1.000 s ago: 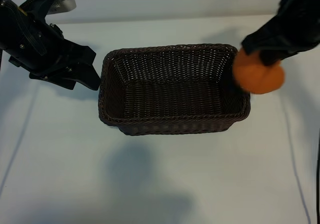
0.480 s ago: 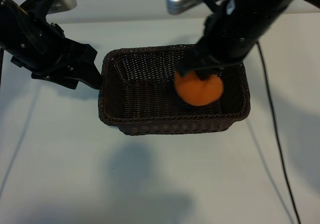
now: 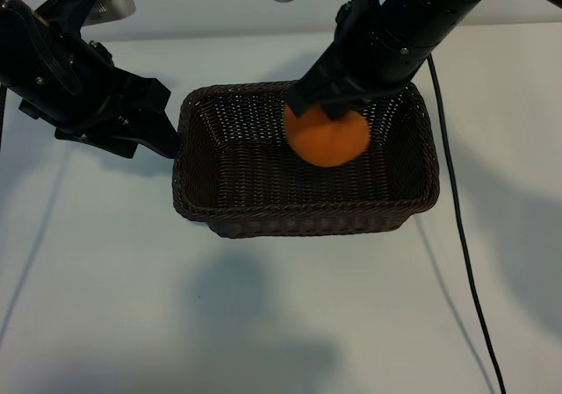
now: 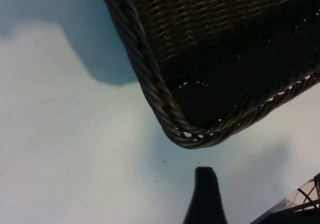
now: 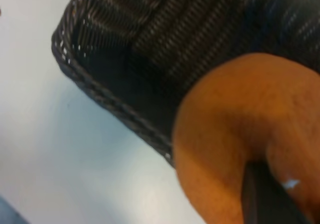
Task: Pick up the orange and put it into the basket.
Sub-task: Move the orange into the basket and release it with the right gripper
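— Orange, matte and lumpy: that is what we have clamped in the right gripper (image 3: 327,113), its jaws pinching the orange (image 3: 326,136) from above. We carry it over the basket (image 3: 198,203), above the inner floor and nearer the far wall than the near one.

— And our other arm?

— The left gripper (image 3: 162,122) sits parked just beside the basket's left end, jaws standing apart with nothing between them, one dark fingertip (image 4: 204,196) poking toward the rounded corner.

— So the step in hand is the release. How do we do it well?

— We judge the fruit hangs above the basket floor, so we should lower it first, then part the jaws slowly. A round fruit dropped from height may bounce or roll against the weave. Keeping it toward the middle gives it room on every side, and we must lift straight up afterwards so the fingers do not catch the rim.

— What will the surfaces do?

— The basket is dark brown woven wicker, rectangular with rounded corners and a braided rim; its ribbed floor should check a roll. The orange's skin is dull and dimpled, with a crease beside the finger in the right wrist view, so it looks soft enough to settle. The pale desk (image 3: 281,315) underneath is smooth.
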Controlling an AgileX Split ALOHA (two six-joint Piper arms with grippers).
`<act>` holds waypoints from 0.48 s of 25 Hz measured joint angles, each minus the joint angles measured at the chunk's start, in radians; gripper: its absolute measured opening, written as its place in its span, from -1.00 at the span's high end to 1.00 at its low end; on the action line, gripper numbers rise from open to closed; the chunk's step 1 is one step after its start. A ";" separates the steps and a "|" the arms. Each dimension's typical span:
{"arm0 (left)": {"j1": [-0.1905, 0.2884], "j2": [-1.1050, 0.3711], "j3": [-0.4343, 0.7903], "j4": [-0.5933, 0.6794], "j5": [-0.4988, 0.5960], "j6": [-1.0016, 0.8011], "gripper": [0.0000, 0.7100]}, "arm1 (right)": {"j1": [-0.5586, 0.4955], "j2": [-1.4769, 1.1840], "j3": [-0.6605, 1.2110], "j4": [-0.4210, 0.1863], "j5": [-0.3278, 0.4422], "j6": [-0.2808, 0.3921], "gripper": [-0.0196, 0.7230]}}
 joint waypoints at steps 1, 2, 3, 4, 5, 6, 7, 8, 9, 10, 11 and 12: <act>0.000 0.000 0.000 0.000 0.000 0.000 -0.63 | 0.000 0.000 0.000 -0.007 -0.016 0.000 0.69; 0.000 0.000 0.000 0.000 0.001 0.000 -0.63 | 0.000 0.004 -0.001 -0.015 -0.025 0.000 0.69; 0.000 0.000 0.000 0.000 0.001 0.000 -0.63 | 0.000 0.008 -0.001 -0.023 -0.035 0.000 0.69; 0.000 0.000 0.000 0.000 0.001 0.000 -0.63 | 0.000 0.015 -0.001 -0.031 -0.039 0.000 0.69; 0.000 0.000 0.000 0.000 0.001 0.000 -0.63 | 0.000 0.025 -0.001 -0.040 -0.045 0.000 0.69; 0.000 0.000 0.000 0.000 0.001 0.000 -0.63 | 0.000 0.034 -0.001 -0.050 -0.049 0.000 0.69; 0.000 0.000 0.000 0.000 0.001 0.000 -0.63 | 0.000 0.049 -0.001 -0.061 -0.053 0.000 0.69; 0.000 0.000 0.000 0.000 0.001 0.000 -0.63 | 0.000 0.067 -0.001 -0.069 -0.058 0.000 0.69; 0.000 0.000 0.000 0.000 0.001 0.000 -0.63 | 0.000 0.083 -0.001 -0.077 -0.064 0.000 0.69; 0.000 0.000 0.000 0.000 0.001 0.000 -0.63 | 0.000 0.107 -0.001 -0.083 -0.071 0.000 0.69; 0.000 0.000 0.000 0.000 0.001 0.000 -0.63 | 0.000 0.124 -0.001 -0.086 -0.081 0.000 0.69; 0.000 0.000 0.000 0.000 0.001 0.000 -0.63 | 0.000 0.139 -0.001 -0.089 -0.089 0.000 0.69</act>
